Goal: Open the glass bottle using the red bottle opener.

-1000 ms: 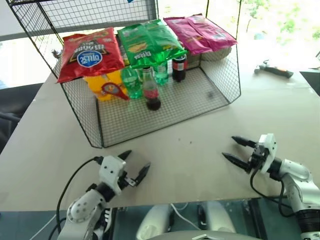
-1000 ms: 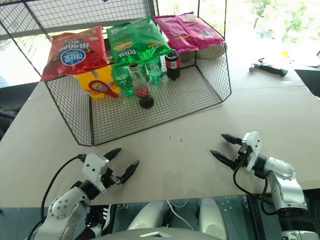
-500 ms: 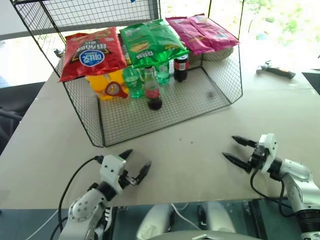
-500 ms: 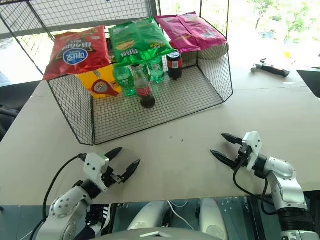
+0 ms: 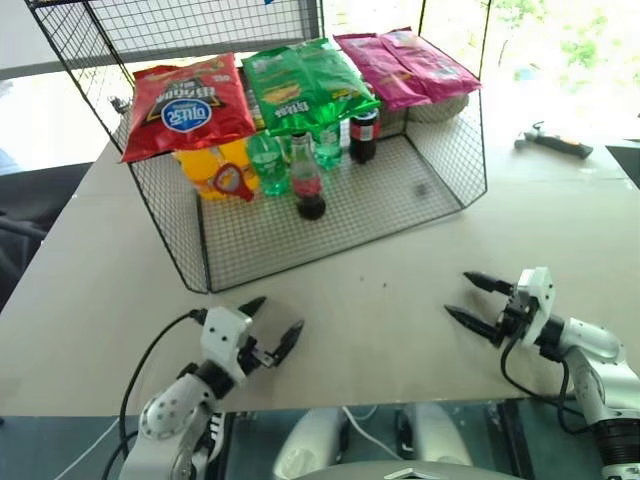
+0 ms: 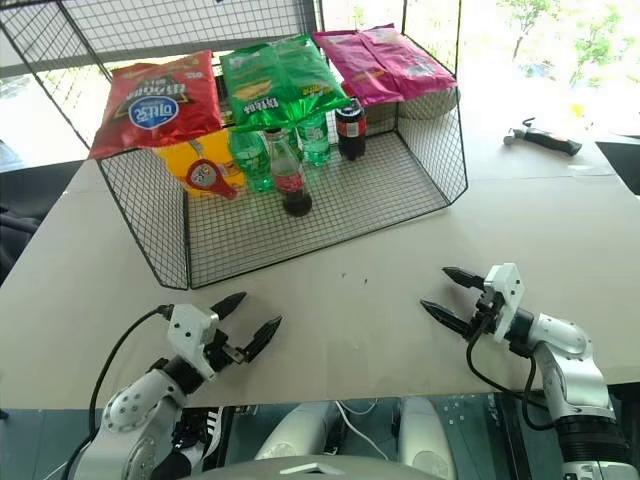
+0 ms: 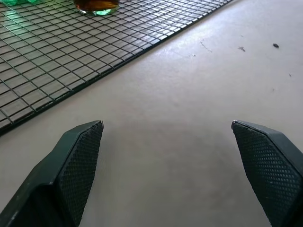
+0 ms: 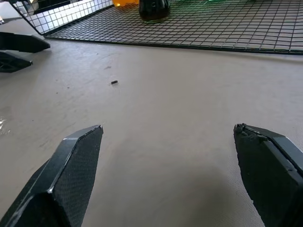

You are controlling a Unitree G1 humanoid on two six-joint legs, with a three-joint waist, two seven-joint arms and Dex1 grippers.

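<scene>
Standing on the mesh floor of an open-fronted black wire rack (image 5: 440, 190), the glass bottle (image 5: 304, 180) of dark cola is upright near the middle of the rack, with a red label band around its waist. One green plastic bottle stands to its left and another just behind it, slightly to its right, and a squat dark bottle with a red cap (image 5: 363, 135) stands behind it to the right. The red bottle opener (image 5: 232, 181) leans against a yellow packet (image 5: 200, 165) to the left of the green bottles, its ring-shaped head uppermost. Three snack bags lie across the top of the rack: a red bag (image 5: 185, 105), a green bag (image 5: 300, 82) and a pink bag (image 5: 405, 65). The rack sits on a pale tabletop (image 5: 90, 290). A small hammer (image 5: 552, 142) lies on the table well to the right of the rack.

Both arms hover low over the near edge of the table, the left one close to the rack's front edge. The left gripper (image 5: 272, 326) has its two black fingers spread wide and holds nothing. The right gripper (image 5: 470, 300) is likewise spread wide and empty, pointing toward the left.
</scene>
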